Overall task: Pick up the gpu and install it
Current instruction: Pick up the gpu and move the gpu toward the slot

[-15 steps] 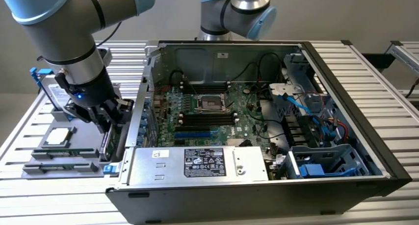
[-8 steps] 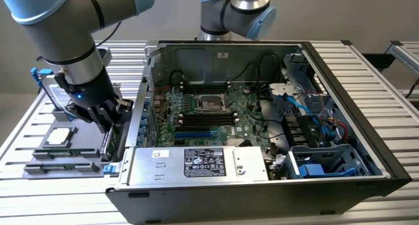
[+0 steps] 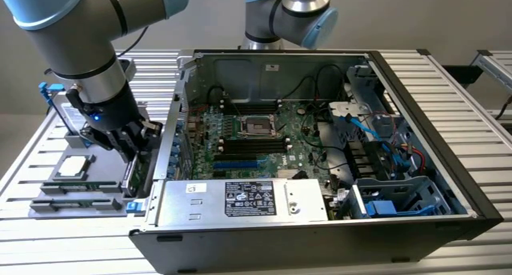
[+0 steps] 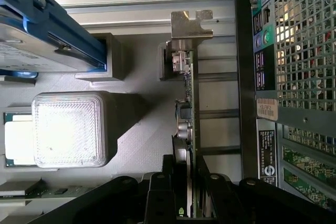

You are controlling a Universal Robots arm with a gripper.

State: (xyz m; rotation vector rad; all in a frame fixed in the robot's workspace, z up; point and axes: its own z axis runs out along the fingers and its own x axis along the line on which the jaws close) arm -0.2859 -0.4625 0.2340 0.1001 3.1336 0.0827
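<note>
Item: gpu point(image 4: 188, 124), on edge, long axis parallel to computer case point(image 4: 296, 51) wall, silver bracket point(image 4: 191, 23) capping one end. My claw point(image 4: 189, 177) narrow, clamped on gpu faces.

Green-backed gpu point(image 4: 191, 106) stands on edge between the jaws, silver bracket at one end.

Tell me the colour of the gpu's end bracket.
The bracket is silver, clearest in the wrist view.
</note>
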